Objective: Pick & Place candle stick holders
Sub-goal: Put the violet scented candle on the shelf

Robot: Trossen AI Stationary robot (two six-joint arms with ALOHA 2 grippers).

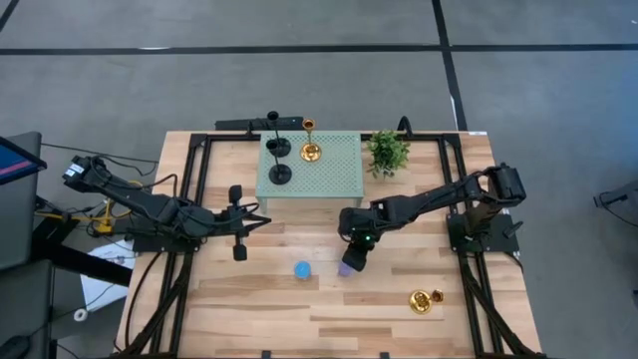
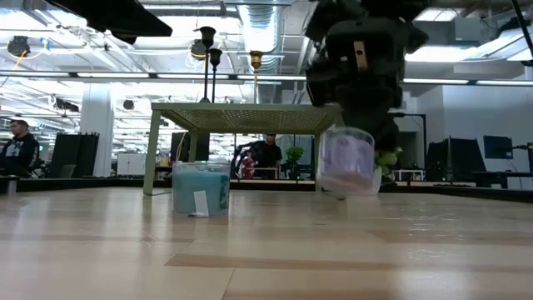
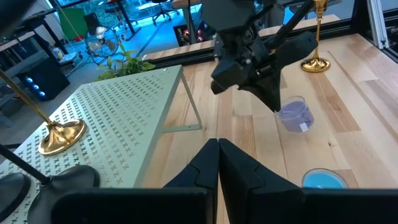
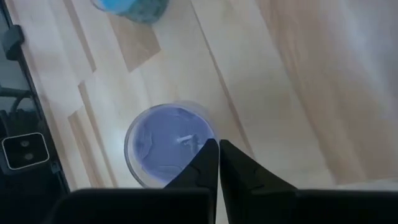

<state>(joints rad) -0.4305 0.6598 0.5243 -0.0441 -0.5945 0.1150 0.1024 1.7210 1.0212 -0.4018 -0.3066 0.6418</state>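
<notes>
The right end effector (image 1: 351, 261), fingers pressed together, seems to pinch the lilac glass candle jar's (image 1: 346, 269) rim. The shiny gold candle stick holder (image 1: 426, 300) on the table (image 1: 249, 309) looks top-heavy, slippery; grasp its stem.

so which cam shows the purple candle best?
Right wrist: purple candle seen from above, wick visible. Left wrist shows it from the side, under the right arm. Low view shows it blurred. High view: a speck.

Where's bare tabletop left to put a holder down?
Free: front-left boards, from the blue candle to the table's left edge; also between purple candle and the upright gold holder. Crowded: green stand, already carrying three holders.
</notes>
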